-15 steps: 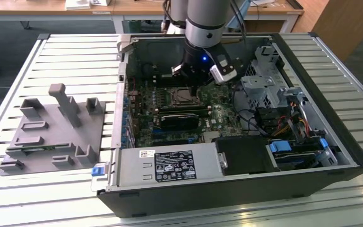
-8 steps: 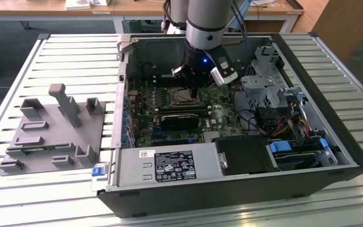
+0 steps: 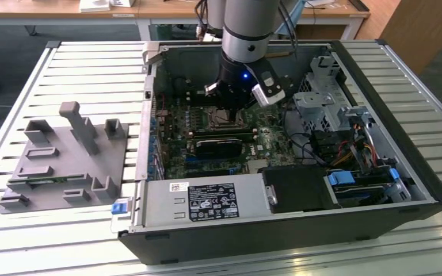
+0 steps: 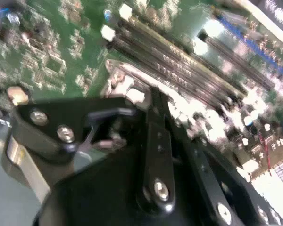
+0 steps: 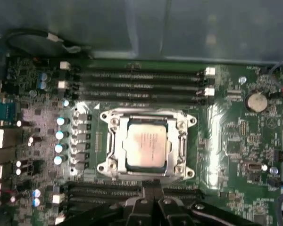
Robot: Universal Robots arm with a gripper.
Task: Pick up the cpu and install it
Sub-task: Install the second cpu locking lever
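Note:
In the first wrist view the cpu (image 5: 146, 149), a flat square chip with a silver-grey top, lies inside the metal socket frame (image 5: 109, 141) on the green motherboard (image 5: 231, 136). My gripper (image 5: 151, 192) hangs just above the board beside the socket, its black fingers drawn together with nothing between them. In the exterior view the gripper (image 3: 232, 106) is low inside the open computer case (image 3: 405, 115), right over the socket (image 3: 223, 119). The second wrist view shows the gripper (image 4: 153, 96) close above the socket's edge.
Memory slots (image 5: 141, 82) run along both sides of the socket. A dark card (image 3: 221, 146), a power supply (image 3: 205, 201), a drive cage (image 3: 321, 103) and cables (image 3: 336, 155) crowd the case. A grey parts fixture (image 3: 60, 161) sits on the slatted table (image 3: 90, 63) at the exterior view's left.

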